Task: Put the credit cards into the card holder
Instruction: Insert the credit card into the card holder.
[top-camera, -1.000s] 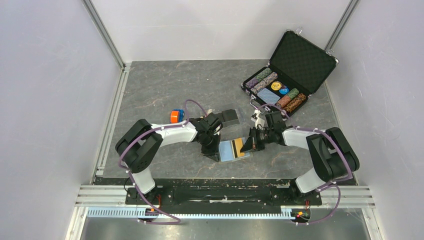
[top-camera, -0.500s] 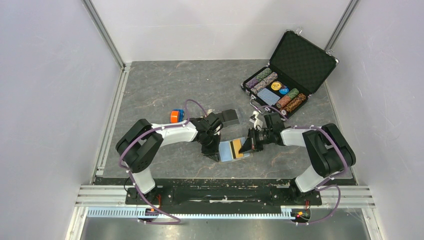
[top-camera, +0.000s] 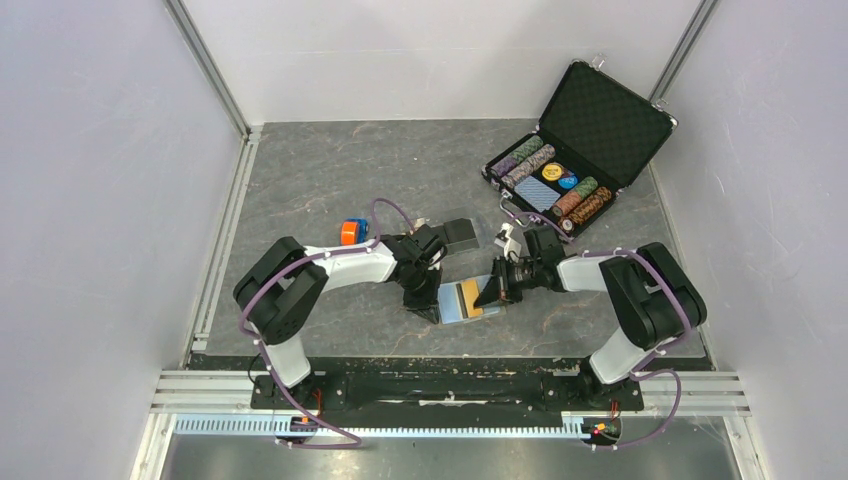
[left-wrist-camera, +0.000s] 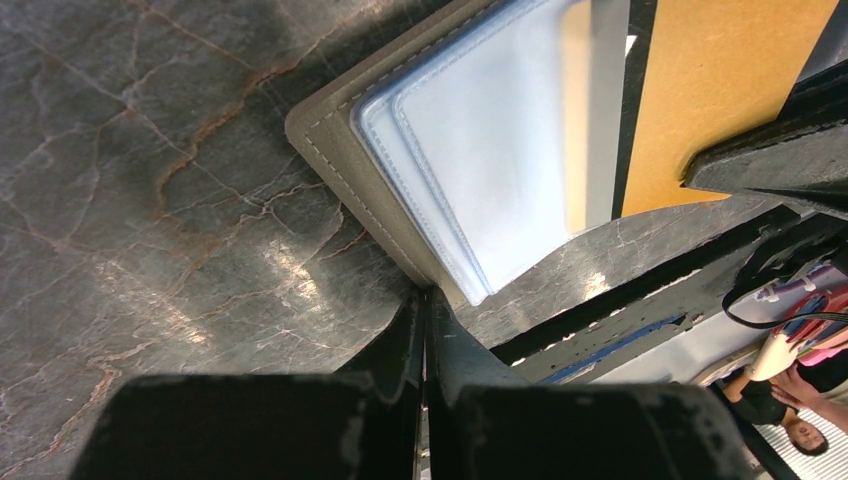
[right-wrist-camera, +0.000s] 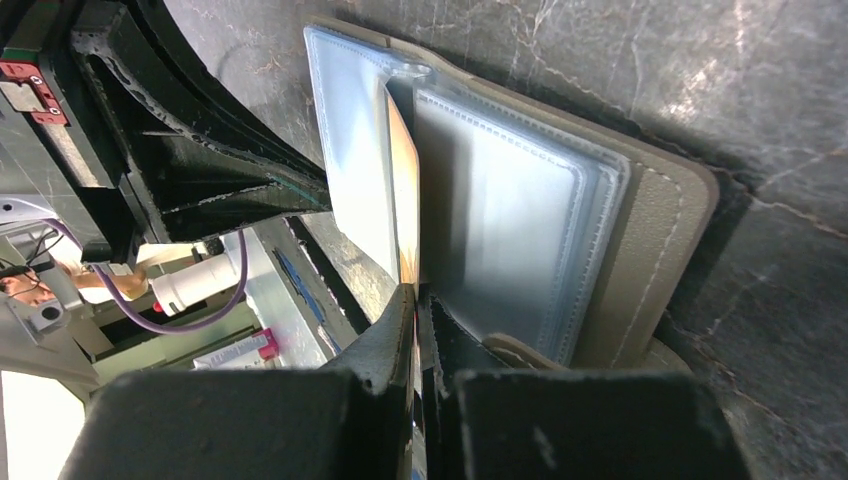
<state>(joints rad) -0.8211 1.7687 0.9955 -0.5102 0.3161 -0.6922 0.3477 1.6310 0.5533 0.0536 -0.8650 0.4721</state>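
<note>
The card holder (top-camera: 450, 305) lies open on the table, taupe outside (left-wrist-camera: 335, 135) with pale blue-grey clear sleeves (right-wrist-camera: 500, 220). My left gripper (top-camera: 420, 299) is shut on its left edge, as the left wrist view (left-wrist-camera: 425, 300) shows. My right gripper (top-camera: 493, 291) is shut on the orange-tan credit card (top-camera: 470, 296), held on edge (right-wrist-camera: 404, 190) and partly slid between two sleeves. The card also shows in the left wrist view (left-wrist-camera: 710, 90), with a black strip beside it. I see separate black cards in the clear tray.
An open black poker-chip briefcase (top-camera: 585, 140) with chips and a blue deck stands at the back right. A clear tray (top-camera: 461, 233) sits just behind the left gripper. A small orange and blue object (top-camera: 349, 232) lies left of it. The table's front edge is close.
My right gripper has moved a little left with the orange-tan card, sliding it further into the card holder. The left gripper has stayed in place.
</note>
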